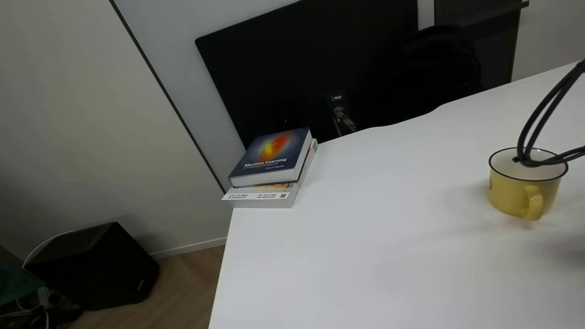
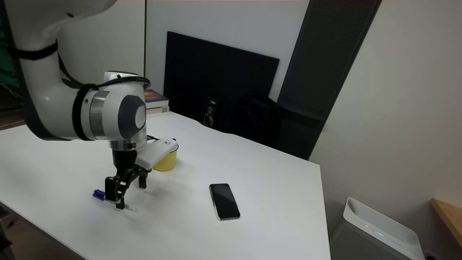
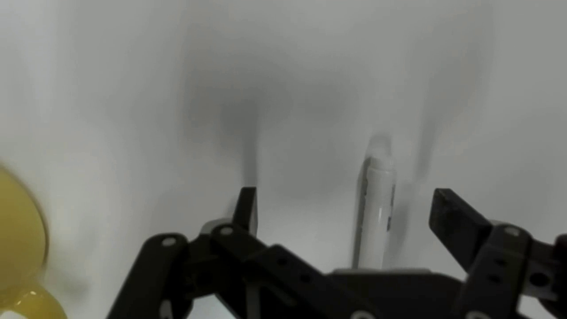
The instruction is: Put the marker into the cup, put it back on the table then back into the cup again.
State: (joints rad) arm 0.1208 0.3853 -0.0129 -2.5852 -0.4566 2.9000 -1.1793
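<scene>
One marker point(image 3: 376, 217): slim, pale barrel, blue-purple end; lying flat on the table point(image 2: 278, 216), outside the cup point(image 1: 509, 196). One gripper point(image 3: 345, 199): black, released, jaws spread wide, low over the marker, whose barrel lies between the fingers, nearer the one at right in the wrist view; contact of the fingertips with the table cannot be told. The cup: yellow mug, dark rim, side handle, standing upright on the table; black cables point(image 1: 553, 160) cross its mouth in an exterior view, touching or apart not determinable. The table: plain white top. One arm point(image 2: 54, 104): white, partly hiding the cup in an exterior view. One phone point(image 2: 224, 201): dark, lying flat on the table. One book point(image 1: 276, 155): dark blue cover, titled "Machine Learning", resting on a thick pale block point(image 1: 260, 204) at the table's corner. One black panel point(image 2: 216, 72): upright beyond the table. One white appliance point(image 2: 382, 231): beside the table.
</scene>
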